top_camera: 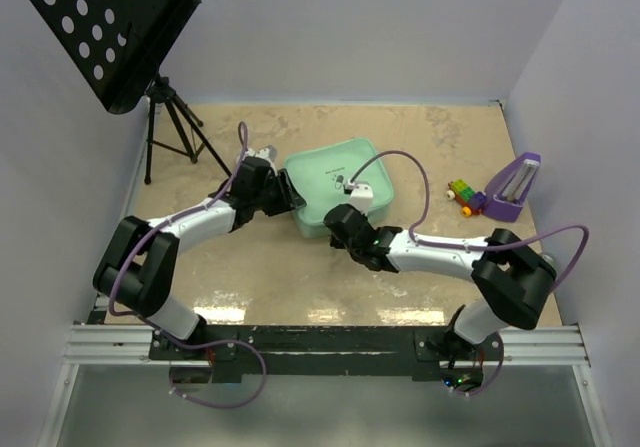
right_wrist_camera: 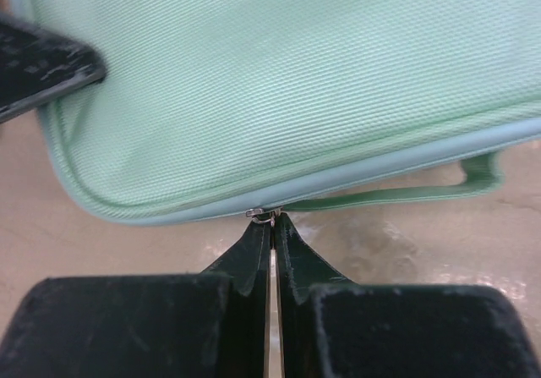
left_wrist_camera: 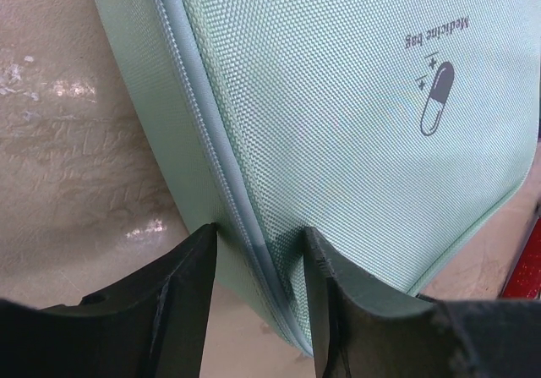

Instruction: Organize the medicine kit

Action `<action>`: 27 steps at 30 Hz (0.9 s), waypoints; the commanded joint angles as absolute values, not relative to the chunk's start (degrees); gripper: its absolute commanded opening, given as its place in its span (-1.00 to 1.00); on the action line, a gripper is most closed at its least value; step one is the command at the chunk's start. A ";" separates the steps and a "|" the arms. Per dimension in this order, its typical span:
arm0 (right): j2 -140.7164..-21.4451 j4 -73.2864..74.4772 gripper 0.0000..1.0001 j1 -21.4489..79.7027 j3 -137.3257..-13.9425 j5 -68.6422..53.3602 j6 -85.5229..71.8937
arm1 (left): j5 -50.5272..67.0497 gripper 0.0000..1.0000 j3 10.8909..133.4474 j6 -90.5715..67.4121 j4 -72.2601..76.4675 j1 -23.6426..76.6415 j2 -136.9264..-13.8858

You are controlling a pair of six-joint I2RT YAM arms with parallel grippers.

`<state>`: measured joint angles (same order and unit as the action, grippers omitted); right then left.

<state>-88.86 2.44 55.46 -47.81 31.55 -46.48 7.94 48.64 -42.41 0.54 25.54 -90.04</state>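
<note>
- medicine kit (left_wrist_camera: 338, 141): woven cloth, fine grid weave, matt mint
- zip tape (left_wrist_camera: 207, 133): paler band along the edge, smoother than the panel, slight sheen
- capsule mark (left_wrist_camera: 437, 99): flat dark-grey print on the cloth
- zip pull (right_wrist_camera: 263, 216): small bright metal ring
- strap (right_wrist_camera: 397, 194): green woven webbing, matt
- jaws: black, matt, scuffed, plastic-looking
- desk (top_camera: 400, 137): beige stone-pattern top, glossy, shows glare patches
- music stand (top_camera: 105, 27): black perforated sheet, matt
- purple wedge (top_camera: 514, 189): smooth, plastic-looking
</note>
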 commanded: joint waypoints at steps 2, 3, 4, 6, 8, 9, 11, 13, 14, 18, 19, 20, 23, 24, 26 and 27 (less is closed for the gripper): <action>-82.28 7.39 -1.00 48.09 -41.85 32.87 -50.97 | -2.02 -0.05 46.93 -37.53 -8.79 22.50 -94.39; -80.96 6.69 -1.00 46.16 -41.05 32.18 -51.24 | -2.02 -0.04 47.02 -37.44 -8.79 22.33 -94.39; -79.47 5.98 -1.00 44.40 -39.83 31.30 -51.41 | -2.02 -0.04 47.11 -37.53 -8.79 22.24 -94.31; -77.18 4.75 -1.00 40.97 -38.41 30.06 -50.98 | -2.02 -0.03 47.20 -37.44 -8.96 22.15 -94.31; -75.86 4.66 -1.00 38.68 -38.23 29.97 -50.71 | -2.02 -0.02 47.55 -37.35 -9.23 21.97 -94.48; -75.50 4.75 -1.00 38.15 -38.41 29.97 -50.36 | -2.02 -0.01 47.81 -37.27 -9.32 21.89 -94.66; -75.15 5.18 -1.00 37.10 -38.76 29.88 -50.28 | -2.02 0.00 48.51 -37.09 -9.67 21.71 -94.75; -74.62 4.75 -1.00 36.48 -38.41 29.36 -50.10 | -2.20 0.01 49.74 -36.74 -10.11 21.27 -95.10; -74.18 3.61 -1.00 36.47 -38.06 28.31 -48.97 | -2.02 0.01 50.36 -36.56 -10.19 20.83 -95.36; -74.44 3.08 -1.00 38.48 -37.97 27.95 -44.65 | -0.79 0.07 56.06 -35.51 -11.60 19.69 -97.90; -74.79 3.42 -1.00 40.24 -38.14 28.82 -44.21 | -0.79 0.12 57.81 -35.25 -12.30 19.60 -98.69; -75.40 3.60 -1.00 41.99 -38.67 29.61 -43.77 | -0.70 0.17 59.92 -35.07 -13.52 19.43 -99.48; -78.48 5.09 -1.00 47.97 -42.00 32.34 -43.86 | -0.70 0.34 63.80 -34.89 -16.08 19.25 -98.97; -79.79 5.01 -1.00 49.64 -42.97 32.60 -43.77 | -1.05 0.39 63.98 -34.89 -16.34 19.25 -97.92; -82.69 4.22 -1.00 52.54 -45.43 32.87 -43.68 | -0.88 0.46 62.94 -35.15 -16.70 19.25 -94.68; -84.53 3.61 -1.00 53.69 -47.09 32.78 -43.42 | -0.70 0.50 62.23 -35.50 -16.96 19.25 -93.18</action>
<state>-80.42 3.20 49.47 -41.36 28.32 -45.52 6.20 62.50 -37.91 -10.61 20.93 -97.51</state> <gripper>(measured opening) 0.021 0.722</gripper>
